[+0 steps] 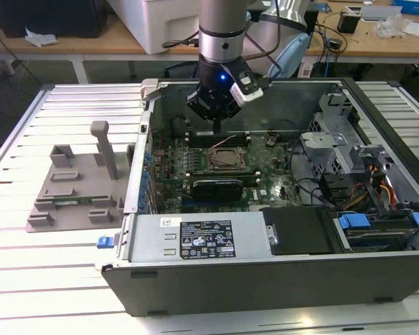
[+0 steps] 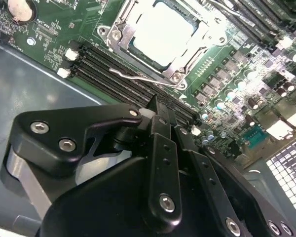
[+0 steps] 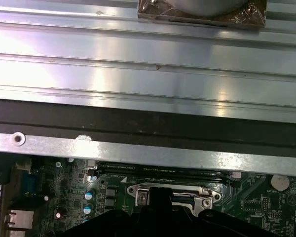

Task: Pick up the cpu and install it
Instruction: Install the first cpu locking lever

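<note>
Your black tool [image 1: 217, 124] hangs inside the open grey computer case [image 1: 279, 279], just above the green motherboard [image 1: 265, 188]. In the second wrist view its fingers [image 2: 160, 128] are drawn together with nothing between them. The cpu, a flat square chip with a silver-grey metal top [image 2: 162, 30], lies seated in the square socket with its metal frame [image 2: 173, 76], apart from the tool. You can see a white label with black print [image 1: 206, 239] on the case's grey metal box, but its writing cannot be read. The grey plastic tray [image 1: 77, 188] sits on the slatted tabletop [image 1: 49, 279] beside the case, on the exterior view's left.
</note>
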`<move>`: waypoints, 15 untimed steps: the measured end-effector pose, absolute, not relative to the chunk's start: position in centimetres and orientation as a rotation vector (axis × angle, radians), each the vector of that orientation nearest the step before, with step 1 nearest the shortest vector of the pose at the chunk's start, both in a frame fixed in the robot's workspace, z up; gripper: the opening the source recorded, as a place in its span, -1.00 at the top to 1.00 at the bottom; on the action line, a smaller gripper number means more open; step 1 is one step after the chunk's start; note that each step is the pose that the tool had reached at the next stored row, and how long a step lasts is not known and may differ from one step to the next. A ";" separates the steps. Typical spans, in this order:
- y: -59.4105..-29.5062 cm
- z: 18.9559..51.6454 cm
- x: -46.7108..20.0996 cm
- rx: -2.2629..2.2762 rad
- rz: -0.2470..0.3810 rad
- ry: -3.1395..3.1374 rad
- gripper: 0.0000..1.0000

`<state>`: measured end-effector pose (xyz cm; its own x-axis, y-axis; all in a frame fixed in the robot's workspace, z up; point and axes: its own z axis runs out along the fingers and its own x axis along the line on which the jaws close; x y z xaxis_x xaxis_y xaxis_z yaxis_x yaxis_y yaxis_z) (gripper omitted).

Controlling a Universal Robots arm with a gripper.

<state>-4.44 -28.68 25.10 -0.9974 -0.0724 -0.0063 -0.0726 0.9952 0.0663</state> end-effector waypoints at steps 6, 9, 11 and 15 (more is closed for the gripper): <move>-28.7 23.4 -4.3 -0.114 0.110 3.134 0.79; -28.6 22.8 -4.1 -0.115 0.110 3.134 0.79; -28.4 22.4 -3.7 -0.115 0.110 3.135 0.79; -28.1 22.0 -3.1 -0.118 0.110 3.135 0.79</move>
